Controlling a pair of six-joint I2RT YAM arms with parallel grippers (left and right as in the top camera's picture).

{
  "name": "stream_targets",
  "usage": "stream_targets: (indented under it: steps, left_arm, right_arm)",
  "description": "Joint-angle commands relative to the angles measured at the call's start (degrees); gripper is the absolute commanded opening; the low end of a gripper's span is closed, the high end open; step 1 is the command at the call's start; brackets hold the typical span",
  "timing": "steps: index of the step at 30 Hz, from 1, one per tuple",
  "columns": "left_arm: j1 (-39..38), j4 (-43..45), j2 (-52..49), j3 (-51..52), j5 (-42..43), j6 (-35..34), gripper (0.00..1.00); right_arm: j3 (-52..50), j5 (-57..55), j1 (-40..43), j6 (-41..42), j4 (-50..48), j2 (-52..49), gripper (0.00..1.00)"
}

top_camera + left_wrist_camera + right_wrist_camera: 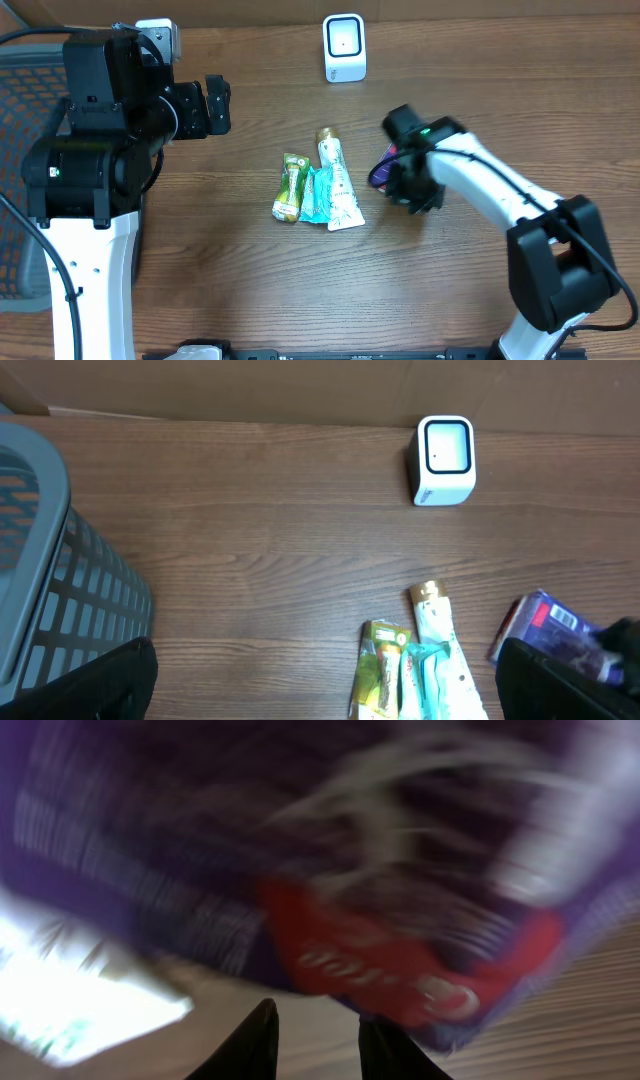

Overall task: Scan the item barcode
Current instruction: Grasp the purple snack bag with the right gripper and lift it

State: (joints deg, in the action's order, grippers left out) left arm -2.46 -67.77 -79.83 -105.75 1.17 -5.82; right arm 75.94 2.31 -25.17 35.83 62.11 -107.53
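three tubes, one scanner, one packet — purple

Overhead and forward-facing left wrist share the scanner.

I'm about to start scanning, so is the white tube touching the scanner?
Apart. The overhead view shows a wide stretch of bare table between the white tube and the scanner; the left wrist view agrees.
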Motion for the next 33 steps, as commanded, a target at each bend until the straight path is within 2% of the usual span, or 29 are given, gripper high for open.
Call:
stream_targets:
  steps: [1,5,8,10,12,16,22,28,33]
  left_arm:
    - [0.20,0.04,-0.42,-0.48,-0.50,0.70,0.99]
    - [0.20,0.07,-0.42,-0.48,-0.52,0.70,1.00]
    - [0.20,0.04,-0.42,-0.48,-0.52,0.70,1.00]
    - [0.20,0.07,-0.42,-0.48,-0.52,0.70,1.00]
    - [0.20,0.04,-0.42,-0.48,-0.52,0.70,1.00]
    - [0.20,0.04,-0.42,-0.48,-0.52,0.70,1.00]
    - [0.20,0.04,-0.42,-0.48,-0.52,0.70,1.00]
    - [0.20,0.04,-0.42,-0.48,-0.52,0.70,0.99]
    - [0.20,0.04,-0.42,-0.48,-0.52,0.70,1.00]
  right_arm:
    - [2.12,-3.58,5.51,-4.74,-0.07,0.48,0.28]
    - [3.78,8.92,9.51,-14.45,0.00,1.88,0.27]
    - [5.84,16.41,11.54,-18.64,0.24,5.60,0.28]
    - [7.74,19.02,13.84,-21.38,2.40,9.55,0.37]
    - [8.15,19.02,16.11,-24.28,4.15,12.66,0.50]
    - [8.13,19.06,21.79,-28.26,4.79,15.17,0.55]
    - [4.87,26.56,28.06,-35.34,-0.83,11.87,0.64]
    - [4.13,31.32,29.09,-41.81,-2.08,4.15,0.65]
    - [4.13,31.26,29.09,-43.30,-3.74,-1.05,0.66]
